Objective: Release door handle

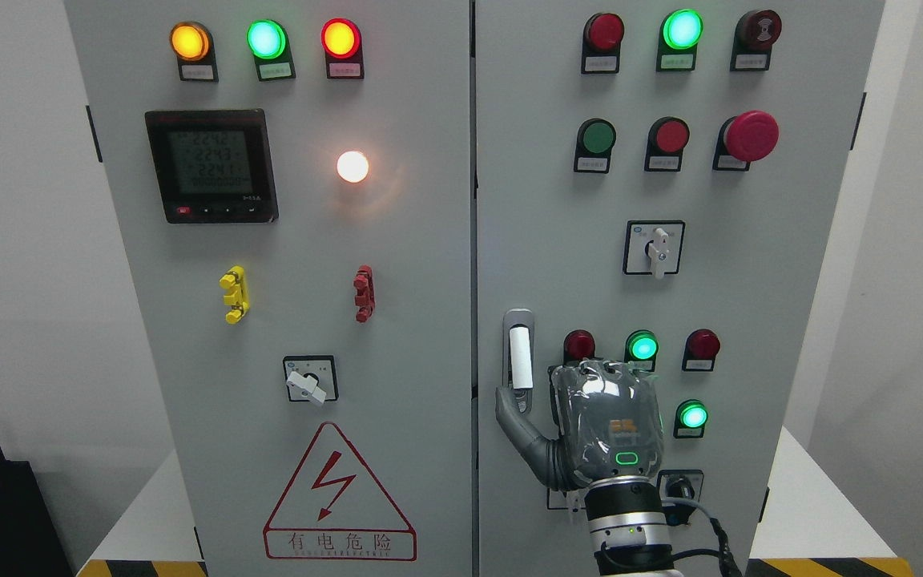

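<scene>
robot hand [590,425]: dark grey, clear plastic cover | green light ring on back | silver wrist, black cable

This looks like an industrial training or test lab. A grey two-door electrical control cabinet [461,264] fills the view, fitted with lit indicator lamps [266,39], a digital meter [211,165], rotary switches [654,248] and a red lightning warning triangle [339,497], against plain white walls [13,240] with hazard-striped floor tape [822,567].

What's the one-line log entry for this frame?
task: release door handle | right hand: thumb beside door handle, not gripping | cabinet door: closed | left hand: not visible
</scene>
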`<act>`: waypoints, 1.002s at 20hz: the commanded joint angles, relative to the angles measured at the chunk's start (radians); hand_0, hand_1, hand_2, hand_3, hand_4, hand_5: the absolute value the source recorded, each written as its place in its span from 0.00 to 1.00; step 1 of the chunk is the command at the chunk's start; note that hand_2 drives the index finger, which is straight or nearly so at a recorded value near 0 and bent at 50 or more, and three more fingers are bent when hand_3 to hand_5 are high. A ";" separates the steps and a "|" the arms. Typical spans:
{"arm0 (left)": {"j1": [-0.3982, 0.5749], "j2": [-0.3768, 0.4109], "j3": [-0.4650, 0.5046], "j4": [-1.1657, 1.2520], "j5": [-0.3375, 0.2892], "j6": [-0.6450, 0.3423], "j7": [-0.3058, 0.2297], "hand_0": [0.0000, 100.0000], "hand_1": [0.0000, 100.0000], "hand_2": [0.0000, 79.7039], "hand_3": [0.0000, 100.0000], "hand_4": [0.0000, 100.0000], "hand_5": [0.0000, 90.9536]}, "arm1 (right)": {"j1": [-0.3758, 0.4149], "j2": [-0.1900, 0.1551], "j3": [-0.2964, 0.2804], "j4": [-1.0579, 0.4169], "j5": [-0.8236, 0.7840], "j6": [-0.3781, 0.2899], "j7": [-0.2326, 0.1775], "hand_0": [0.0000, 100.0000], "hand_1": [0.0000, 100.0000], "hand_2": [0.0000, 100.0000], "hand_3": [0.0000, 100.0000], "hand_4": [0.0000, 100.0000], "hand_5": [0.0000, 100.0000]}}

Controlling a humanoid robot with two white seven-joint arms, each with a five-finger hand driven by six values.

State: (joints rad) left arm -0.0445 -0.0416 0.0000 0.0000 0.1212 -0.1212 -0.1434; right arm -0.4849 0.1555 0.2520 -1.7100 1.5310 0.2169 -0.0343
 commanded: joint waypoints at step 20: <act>0.000 0.000 0.011 0.017 0.000 -0.002 0.001 0.12 0.39 0.00 0.00 0.00 0.00 | 0.002 0.001 0.000 -0.003 0.000 0.016 -0.001 0.35 0.05 0.96 1.00 0.91 0.93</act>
State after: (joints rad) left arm -0.0445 -0.0415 0.0000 0.0000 0.1212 -0.1218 -0.1434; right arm -0.4837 0.1564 0.2518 -1.7119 1.5309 0.2293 -0.0347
